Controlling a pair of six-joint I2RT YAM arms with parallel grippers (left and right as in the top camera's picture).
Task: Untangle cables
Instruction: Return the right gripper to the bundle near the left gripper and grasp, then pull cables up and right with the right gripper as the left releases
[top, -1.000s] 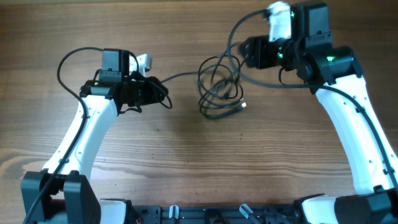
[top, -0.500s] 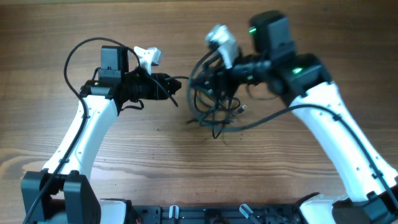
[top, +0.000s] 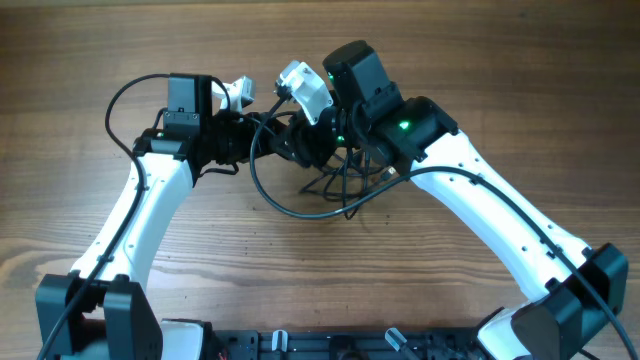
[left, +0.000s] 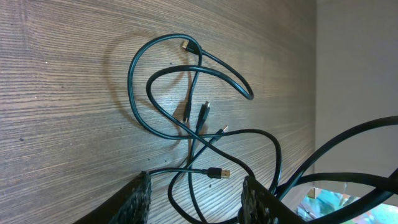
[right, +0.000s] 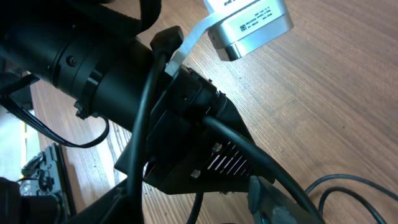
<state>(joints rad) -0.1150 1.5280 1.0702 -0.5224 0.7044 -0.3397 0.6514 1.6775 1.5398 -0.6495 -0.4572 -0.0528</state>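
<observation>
**Both claws spread, nose to nose beside the tangle**

Your left arm (top: 140, 215) rises from the near-left corner, bends at the elbow and holds its wrist level, pointing right. Your right arm (top: 480, 215) sweeps from the near-right corner up and left across the table (top: 480, 60), its wrist angled down. The cables (top: 340, 190) lie as loose overlapping loops on the wood, partly under the right wrist. Just beyond, the left gripper (left: 198, 194) has its jaws apart. A gold-tipped plug (left: 219, 172) shows in the gap, not pinched. The right gripper (right: 193, 208) is likewise spread, very close to the left wrist housing (right: 180, 143).
</observation>
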